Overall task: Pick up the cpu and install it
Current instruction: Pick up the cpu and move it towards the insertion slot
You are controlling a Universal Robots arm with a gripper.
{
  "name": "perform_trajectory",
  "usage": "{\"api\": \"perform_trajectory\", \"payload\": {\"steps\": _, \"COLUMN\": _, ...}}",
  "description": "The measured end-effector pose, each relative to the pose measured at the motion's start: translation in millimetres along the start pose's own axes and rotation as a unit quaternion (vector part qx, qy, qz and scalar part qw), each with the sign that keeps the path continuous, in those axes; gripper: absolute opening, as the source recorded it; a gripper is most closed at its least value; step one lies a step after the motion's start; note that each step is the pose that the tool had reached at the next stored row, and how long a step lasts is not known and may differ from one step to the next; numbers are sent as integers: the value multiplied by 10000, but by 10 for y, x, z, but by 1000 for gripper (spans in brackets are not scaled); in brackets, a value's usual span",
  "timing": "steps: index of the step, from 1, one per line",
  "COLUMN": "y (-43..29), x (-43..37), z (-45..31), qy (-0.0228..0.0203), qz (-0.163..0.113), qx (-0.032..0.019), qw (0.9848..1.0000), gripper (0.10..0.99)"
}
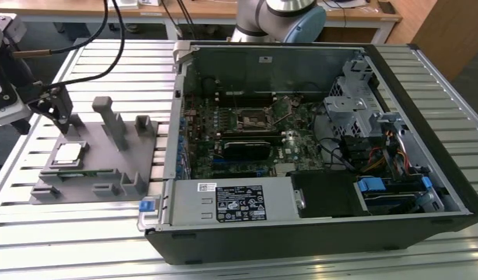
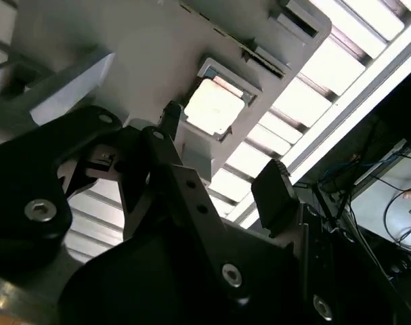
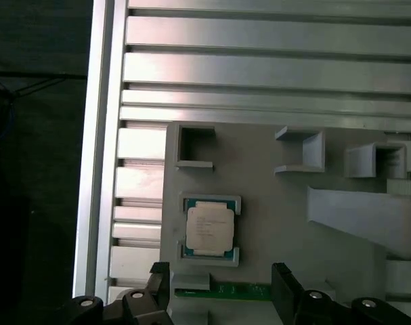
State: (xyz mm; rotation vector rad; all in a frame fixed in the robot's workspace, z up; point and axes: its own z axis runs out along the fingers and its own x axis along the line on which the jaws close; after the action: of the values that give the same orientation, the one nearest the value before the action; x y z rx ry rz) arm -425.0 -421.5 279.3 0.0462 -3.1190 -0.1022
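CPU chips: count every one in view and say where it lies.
1. The cpu lies flat in a pocket of the grey fixture on the slatted table, with the open hand close by. Others may be hidden inside the computer case.

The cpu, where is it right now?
The cpu sits in its pocket on the gray fixture at the exterior view's left, beside the open computer case, with the memory stick alongside.

The cpu (image 1: 68, 153), a small square chip with a shiny silver top and thin green rim, lies flat, face up, in a shallow pocket of the grey holder (image 3: 273, 223), near its edge on the exterior view's left.
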Motion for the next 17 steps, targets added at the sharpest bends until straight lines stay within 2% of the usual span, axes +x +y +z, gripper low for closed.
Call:
{"api": "perform_trajectory", "payload": {"steps": 13, "y": -1, "x": 0, "z": 23, "qy": -2, "qz": 0, "qx": -1, "qw": 10000, "gripper": 706}}
{"api": "perform_trajectory", "payload": {"steps": 15, "y": -4, "x": -1, "z": 62, "qy": -1, "qz": 0, "qx": -1, "qw": 10000, "gripper": 706}}
{"api": "perform_trajectory", "payload": {"steps": 17, "y": -4, "x": -1, "z": 66, "qy": -2, "qz": 0, "qx": -1, "qw": 10000, "gripper": 706}}
